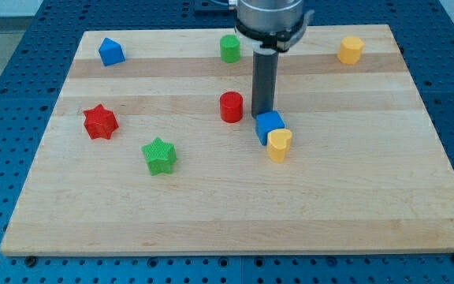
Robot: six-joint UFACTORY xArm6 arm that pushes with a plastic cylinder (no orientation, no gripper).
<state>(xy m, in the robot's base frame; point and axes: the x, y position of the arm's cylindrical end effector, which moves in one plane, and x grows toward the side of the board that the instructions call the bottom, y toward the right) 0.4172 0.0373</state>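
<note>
My tip (pixel 263 117) stands near the middle of the wooden board (pixel 211 213), at the top-left edge of a blue cube (pixel 269 125), touching it or nearly so. A yellow heart-shaped block (pixel 280 145) rests against the blue cube's lower right side. A red cylinder (pixel 231 106) stands just to the left of the rod, a small gap apart. The rod (pixel 264 83) comes down from the arm's grey flange (pixel 270 20) at the view's top.
A green cylinder (pixel 229 48) is at the top centre, a blue block with a peaked top (pixel 111 52) at the top left, a yellow block (pixel 351 49) at the top right. A red star (pixel 100 121) and a green star (pixel 159 155) lie at the left.
</note>
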